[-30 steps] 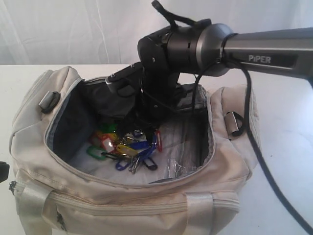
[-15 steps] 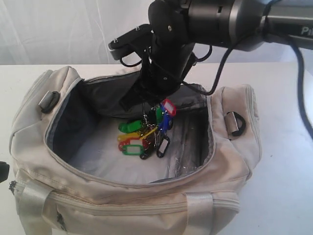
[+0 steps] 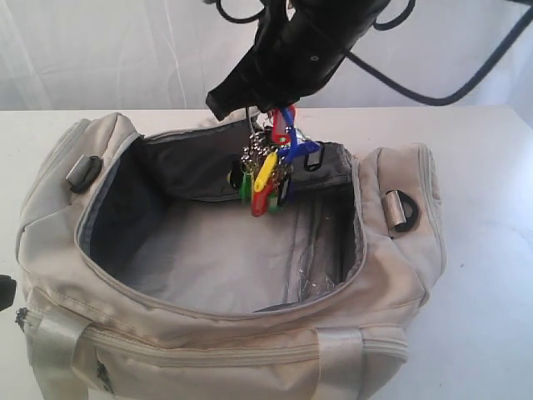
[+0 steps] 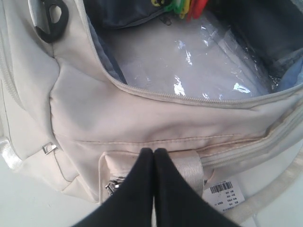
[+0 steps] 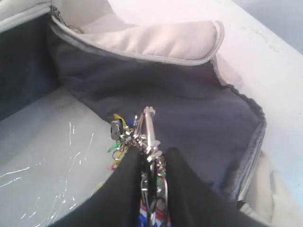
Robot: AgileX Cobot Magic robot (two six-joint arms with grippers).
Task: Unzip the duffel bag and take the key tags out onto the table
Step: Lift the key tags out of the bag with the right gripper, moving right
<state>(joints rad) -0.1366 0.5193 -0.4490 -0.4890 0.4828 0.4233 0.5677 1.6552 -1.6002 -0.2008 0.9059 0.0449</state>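
The cream duffel bag [image 3: 208, 333] lies unzipped on the white table [image 3: 491, 250], its grey lining [image 3: 216, 258] bare. My right gripper [image 3: 265, 110] hangs above the bag's mouth, shut on the metal rings of the key tags [image 3: 271, 167], which dangle in blue, red, yellow and green. In the right wrist view the rings [image 5: 147, 137] are pinched between the black fingers. My left gripper [image 4: 154, 152] is shut with nothing in it, close to the bag's outer side by a webbing strap [image 4: 187, 165].
Black D-rings sit on the bag's ends [image 3: 403, 210] [image 3: 83, 171]. A clear plastic sheet [image 4: 199, 61] covers the bag's floor. A barcode label [image 4: 225, 194] hangs off the bag's side. A white curtain [image 3: 100, 50] closes off the back.
The right gripper rose out of the bag with the key tags, lifting them from the lining to above the bag's opening. The left gripper has not moved.
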